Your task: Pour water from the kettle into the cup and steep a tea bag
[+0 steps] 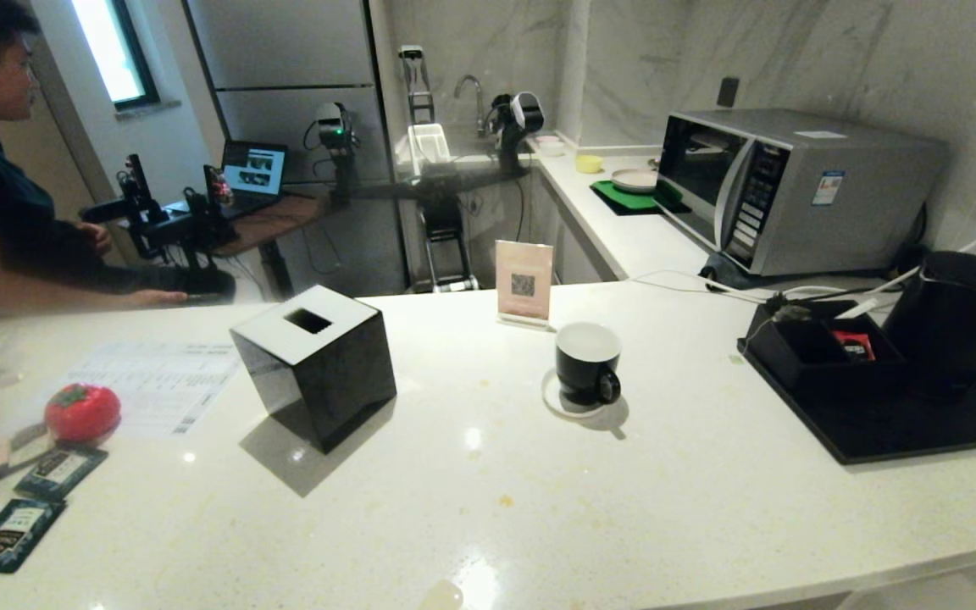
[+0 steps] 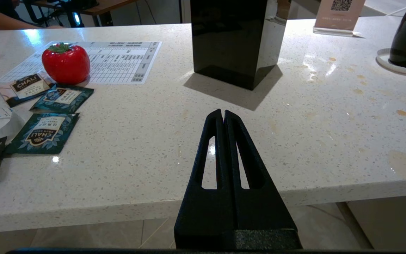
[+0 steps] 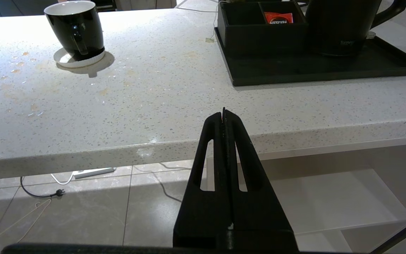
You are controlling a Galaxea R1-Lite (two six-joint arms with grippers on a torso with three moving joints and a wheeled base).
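The white speckled bench carries everything, and the cup serves as the landmark. Biggest on it is the flat black tray, well to the right of the cup. On the tray stands the kettle, matte black, at the tray's far right end, with its handle showing in the right wrist view. Between the kettle and the cup, on the tray's far-left part, sits a shallow black compartment box with a red packet in one compartment. Left of the cup stands a black cube with a white slotted top. Behind the cup, just beyond it, a small card stand is upright. The cup itself, black outside and white inside, rests on a pale round coaster, its loop handle facing the near edge. Far left of the cup lie a red tomato-like thing and several dark teal packets.

The left pincer hangs at the bench's near edge, fingers pressed together and empty. The right pincer hangs off the near edge, likewise closed on nothing.
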